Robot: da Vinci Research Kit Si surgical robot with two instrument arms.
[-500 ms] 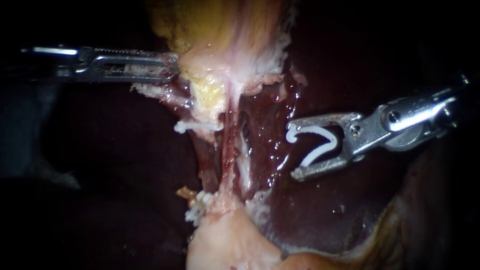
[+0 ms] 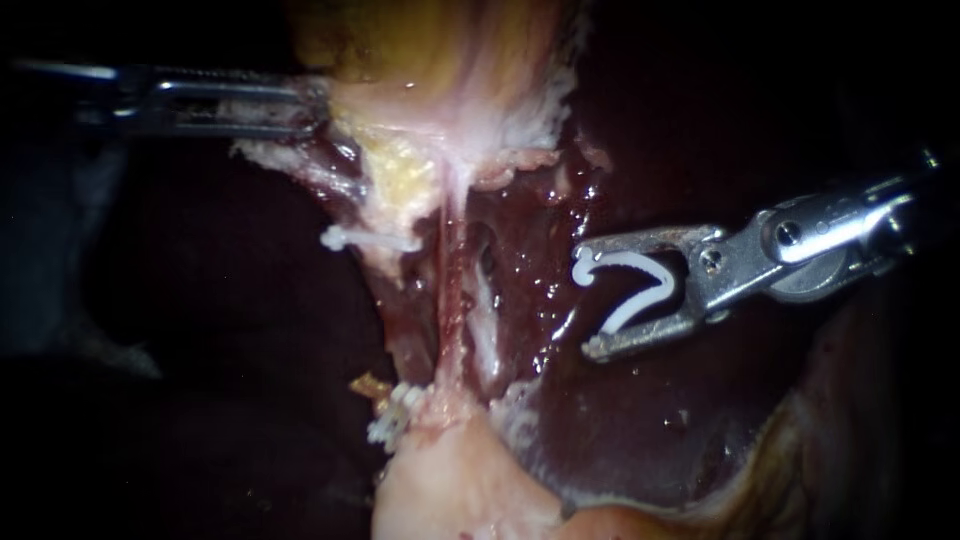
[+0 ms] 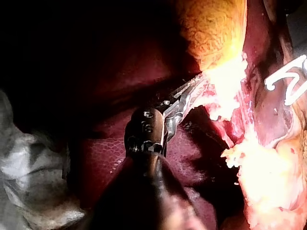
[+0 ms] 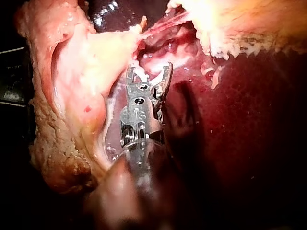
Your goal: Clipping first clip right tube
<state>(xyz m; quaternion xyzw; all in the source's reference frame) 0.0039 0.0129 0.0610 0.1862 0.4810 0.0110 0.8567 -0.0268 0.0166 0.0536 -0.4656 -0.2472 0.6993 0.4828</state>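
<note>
The right tube [image 2: 452, 300] runs taut from the gallbladder [image 2: 450, 60] downward, just right of the tube bearing set clips [image 2: 365, 240]. It looks thin, wet, soft and easily torn, so I judge it best taken squarely across its bare middle. The right instrument [image 2: 590, 300] hangs near but apart from it, jaws wide yet holding an open clip [image 2: 630, 290] from both sides, while the left instrument [image 2: 305, 105] has its jaws pinched on the gallbladder's edge above the dark liver [image 2: 650, 430].
</note>
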